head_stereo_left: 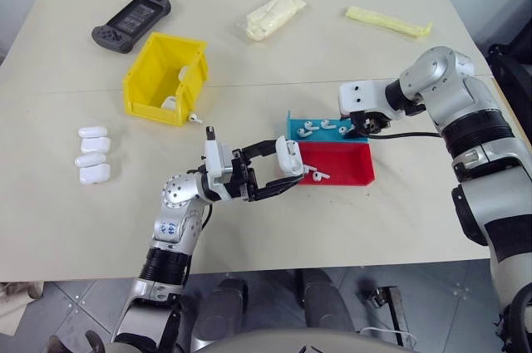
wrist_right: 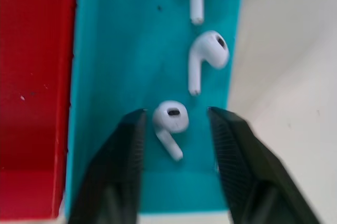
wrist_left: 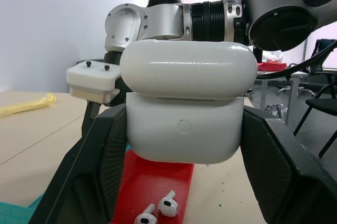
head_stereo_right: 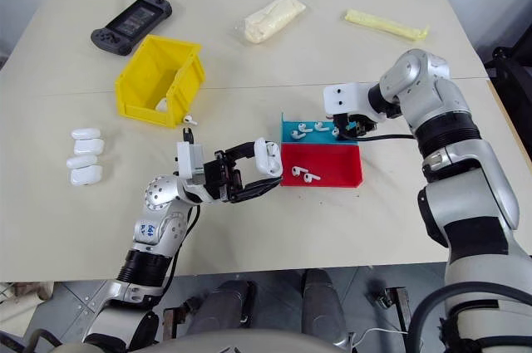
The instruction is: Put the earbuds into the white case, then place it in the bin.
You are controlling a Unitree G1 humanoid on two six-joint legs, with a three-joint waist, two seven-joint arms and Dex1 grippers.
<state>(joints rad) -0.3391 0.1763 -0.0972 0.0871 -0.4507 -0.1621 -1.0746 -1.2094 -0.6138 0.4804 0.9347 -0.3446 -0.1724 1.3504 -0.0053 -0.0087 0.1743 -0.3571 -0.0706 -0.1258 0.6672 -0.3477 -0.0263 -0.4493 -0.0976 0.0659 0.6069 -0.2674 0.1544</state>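
Note:
My left gripper (head_stereo_left: 285,174) is shut on the white case (head_stereo_left: 288,156), held with its lid flipped up just off the near left corner of the red tray (head_stereo_left: 345,166). In the left wrist view the case (wrist_left: 184,134) sits clamped between both fingers. Two earbuds (head_stereo_left: 316,174) lie in the red tray. More earbuds (head_stereo_left: 309,128) lie in the blue tray (head_stereo_left: 293,133) behind it. My right gripper (wrist_right: 175,112) points down into the blue tray, open, its fingers straddling one earbud (wrist_right: 170,121) without touching it. The yellow bin (head_stereo_left: 150,108) stands at the far left.
The bin holds a white case (head_stereo_left: 169,104), and a loose earbud (head_stereo_left: 195,119) lies beside it. Two spare cases (head_stereo_left: 91,154) lie in a row at the left. A game controller (head_stereo_left: 131,19), a cream bag (head_stereo_left: 274,14) and a yellow strip (head_stereo_left: 386,22) lie along the far edge.

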